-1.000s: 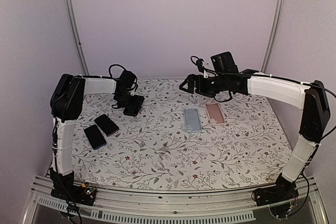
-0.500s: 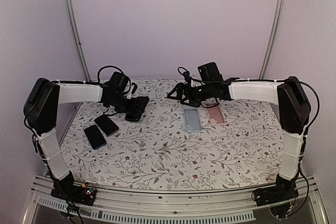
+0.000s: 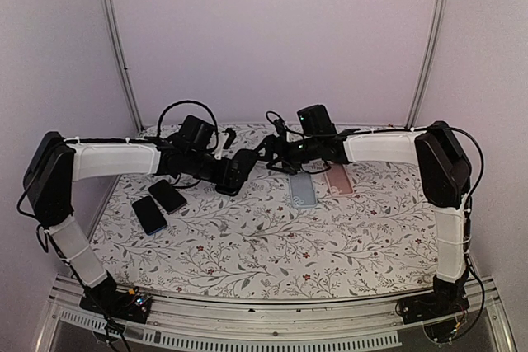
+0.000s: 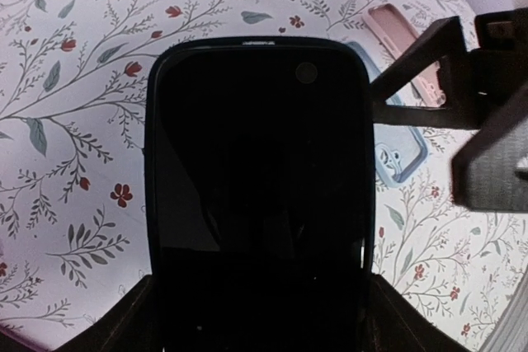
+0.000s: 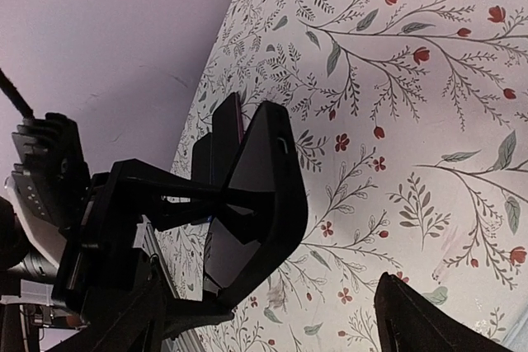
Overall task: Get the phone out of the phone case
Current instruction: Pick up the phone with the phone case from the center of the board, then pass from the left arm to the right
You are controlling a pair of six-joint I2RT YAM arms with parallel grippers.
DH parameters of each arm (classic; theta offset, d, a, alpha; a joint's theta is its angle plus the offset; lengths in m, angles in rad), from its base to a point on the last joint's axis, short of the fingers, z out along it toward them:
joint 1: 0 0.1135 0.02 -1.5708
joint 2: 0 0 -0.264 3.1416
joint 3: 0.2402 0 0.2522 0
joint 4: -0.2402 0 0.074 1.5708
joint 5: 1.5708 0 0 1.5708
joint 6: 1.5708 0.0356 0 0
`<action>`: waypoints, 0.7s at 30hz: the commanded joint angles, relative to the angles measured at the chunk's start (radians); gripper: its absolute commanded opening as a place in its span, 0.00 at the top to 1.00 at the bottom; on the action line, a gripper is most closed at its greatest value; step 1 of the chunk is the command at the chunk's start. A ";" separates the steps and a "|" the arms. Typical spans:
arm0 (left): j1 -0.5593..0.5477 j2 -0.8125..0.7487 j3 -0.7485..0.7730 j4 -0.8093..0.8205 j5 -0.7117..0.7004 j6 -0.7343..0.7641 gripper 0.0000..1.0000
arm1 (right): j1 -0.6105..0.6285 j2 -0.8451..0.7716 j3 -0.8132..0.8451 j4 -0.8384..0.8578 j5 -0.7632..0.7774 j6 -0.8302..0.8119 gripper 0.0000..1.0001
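Note:
A phone in a black case (image 3: 240, 168) is held above the table's middle back by my left gripper (image 3: 226, 173), which is shut on its lower end. In the left wrist view the dark screen (image 4: 260, 179) fills the middle, with my left gripper (image 4: 260, 307) clamped on its sides. My right gripper (image 3: 275, 154) is open just right of the phone, apart from it. In the right wrist view the cased phone (image 5: 262, 191) stands tilted between and beyond the spread fingers of my right gripper (image 5: 272, 327).
An empty blue case (image 3: 302, 188) and an empty pink case (image 3: 337, 179) lie at the back right; both show in the left wrist view (image 4: 400, 158) (image 4: 396, 30). Two dark phones (image 3: 150, 213) (image 3: 167, 195) lie at the left. The cloth is floral.
My left arm has carried the cased phone from the back left toward the middle. My right gripper has moved left toward it and stayed open.

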 commanded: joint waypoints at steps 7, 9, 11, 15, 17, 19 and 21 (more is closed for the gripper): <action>-0.086 -0.066 0.002 0.099 -0.017 0.032 0.53 | 0.006 0.048 0.022 0.124 -0.065 0.089 0.19; -0.092 -0.070 0.004 0.099 -0.015 0.037 0.53 | 0.006 0.051 0.022 0.136 -0.081 0.105 0.24; -0.098 -0.081 -0.001 0.108 -0.025 0.040 0.53 | 0.006 0.051 0.022 0.137 -0.090 0.110 0.31; -0.109 -0.104 -0.021 0.136 -0.025 0.042 0.53 | 0.007 0.043 0.012 0.144 -0.112 0.120 0.44; -0.114 -0.116 -0.031 0.140 -0.028 0.043 0.53 | 0.005 0.040 -0.003 0.171 -0.132 0.135 0.53; -0.119 -0.127 -0.043 0.139 -0.034 0.042 0.53 | 0.006 0.035 -0.014 0.191 -0.149 0.156 0.61; -0.122 -0.139 -0.060 0.142 -0.037 0.042 0.53 | 0.006 0.031 -0.015 0.196 -0.159 0.166 0.69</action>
